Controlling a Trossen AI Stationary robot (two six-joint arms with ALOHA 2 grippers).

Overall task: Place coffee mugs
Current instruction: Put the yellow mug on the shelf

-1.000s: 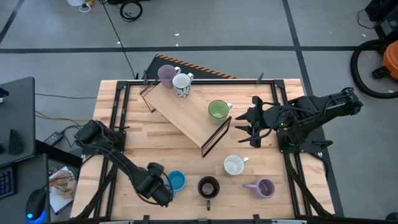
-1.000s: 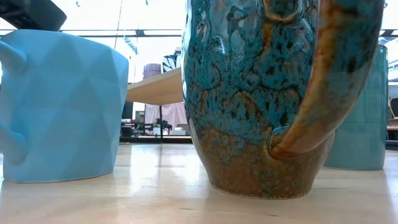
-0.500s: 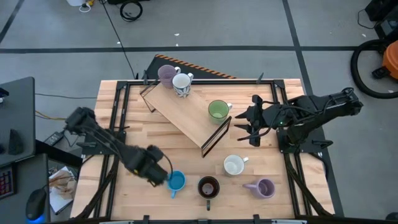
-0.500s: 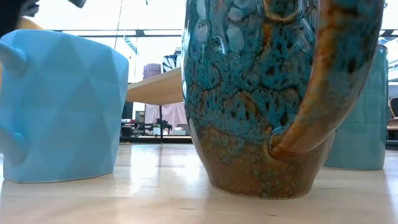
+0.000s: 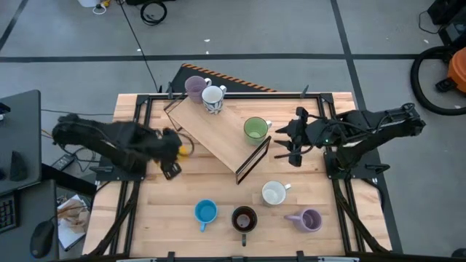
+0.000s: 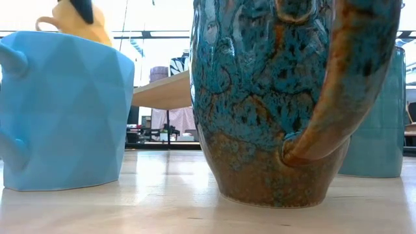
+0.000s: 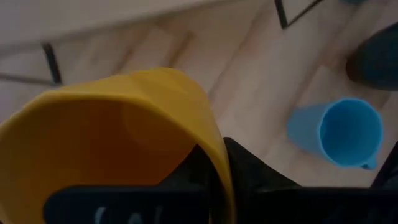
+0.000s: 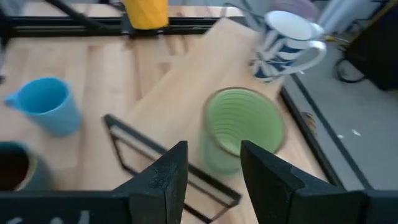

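The left gripper [image 5: 177, 148] gripped the yellow mug [image 5: 184, 148] beside the wooden shelf [image 5: 218, 136], bare table [image 5: 156, 196] below. The right gripper [image 5: 293, 142], fingers apart, faced the green mug [image 5: 255, 129].

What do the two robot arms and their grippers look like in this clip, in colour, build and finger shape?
Both arms are dark, near black, built of chunky jointed segments. The left gripper is a blocky dark head on its arm. The right gripper has two flat, squared black fingers, matte. In the high view the right gripper shows thin prong-like parts. White markings and loose cables are visible on both.
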